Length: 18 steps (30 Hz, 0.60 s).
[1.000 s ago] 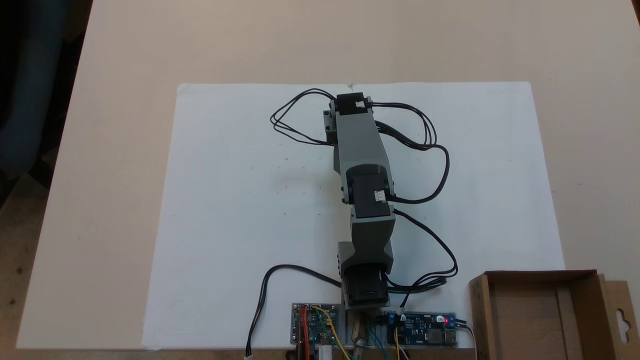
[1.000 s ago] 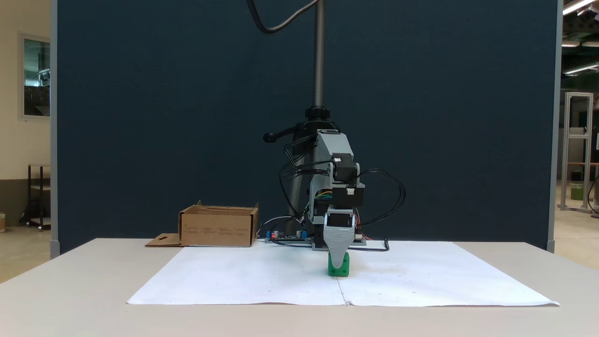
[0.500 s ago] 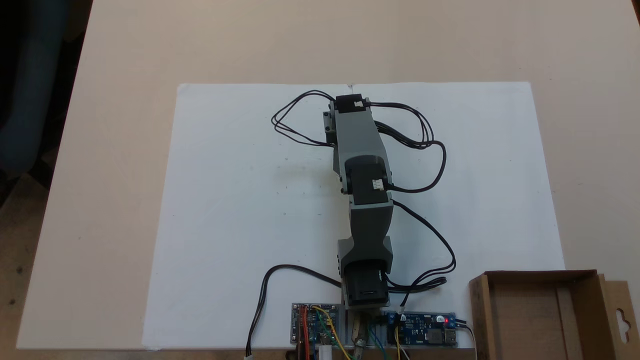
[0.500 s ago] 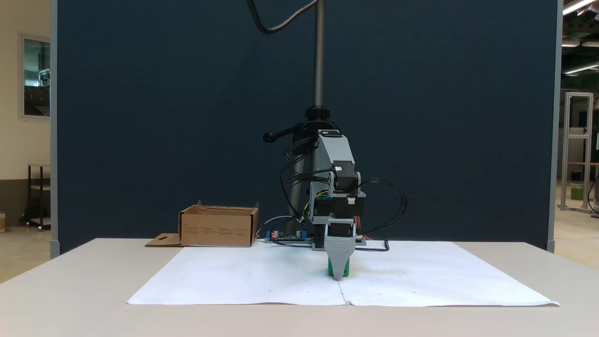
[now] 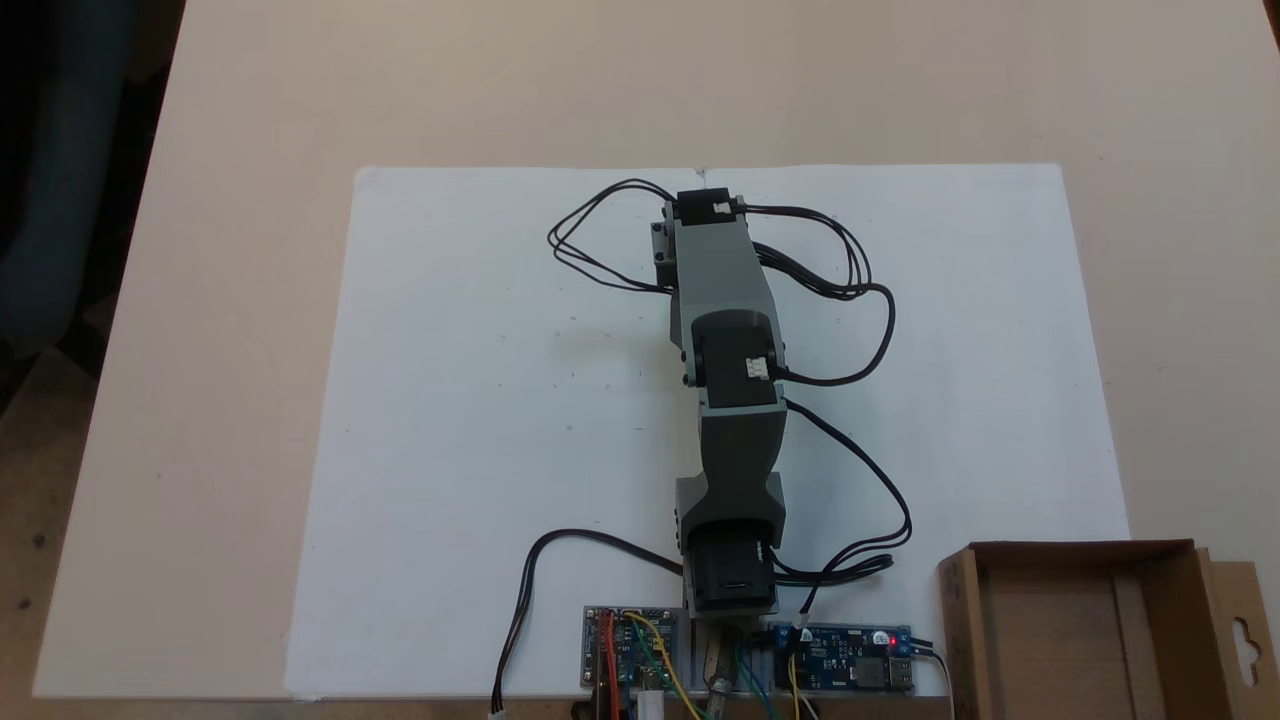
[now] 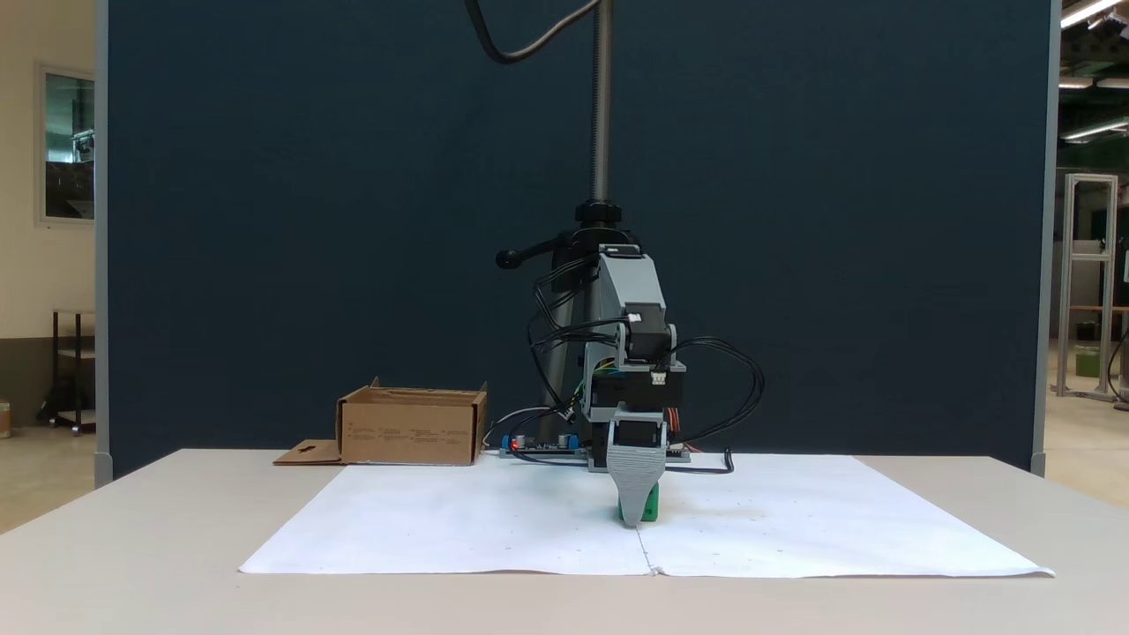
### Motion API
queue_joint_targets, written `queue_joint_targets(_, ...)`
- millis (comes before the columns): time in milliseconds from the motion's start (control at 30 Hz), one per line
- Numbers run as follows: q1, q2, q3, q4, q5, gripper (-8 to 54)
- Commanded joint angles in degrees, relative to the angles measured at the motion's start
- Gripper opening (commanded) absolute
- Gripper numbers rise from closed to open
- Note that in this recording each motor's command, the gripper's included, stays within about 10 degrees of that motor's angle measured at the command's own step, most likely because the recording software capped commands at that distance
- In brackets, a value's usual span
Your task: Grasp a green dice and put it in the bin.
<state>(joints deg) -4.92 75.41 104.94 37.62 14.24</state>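
Observation:
The green dice [image 6: 652, 508] sits on the white paper near its front middle; just its right edge and a sliver on the left peek out behind the grey finger [image 6: 635, 472]. My gripper [image 6: 632, 520] points down at a slant over it, tip close to the paper. One jaw stands in front of the other, so the gap between them is hidden. From above, the arm [image 5: 722, 300] stretches across the sheet and covers both gripper and dice. The bin [image 6: 410, 430], a low brown cardboard box, stands behind and left; from above the bin [image 5: 966, 630] is at the lower right.
A white paper sheet [image 5: 480, 400] covers the table's middle. Two circuit boards [image 5: 632, 655] sit at the arm's base with looping black cables [image 5: 860, 290]. The bin's flap [image 5: 1243, 632] lies flat beside it. A camera pole [image 6: 601, 106] rises behind the arm.
The arm has dropped lower. The grey finger has come down from the dice's top to near the paper, now covering most of the dice. The bin has not moved.

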Motion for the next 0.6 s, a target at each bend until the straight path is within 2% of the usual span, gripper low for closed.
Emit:
queue_joint_targets(0, -0.09, 0.97, -2.64, -1.49, 2.99, 40.5)
queue_joint_targets(100, -0.09, 0.97, -2.64, -1.58, 2.90, 36.5)
queue_joint_targets(467, 0.18, 0.88, -2.64, -2.20, 2.90, 36.4)
queue_joint_targets(567, 0.53, 0.88, -2.46, -2.29, 2.81, 28.2)
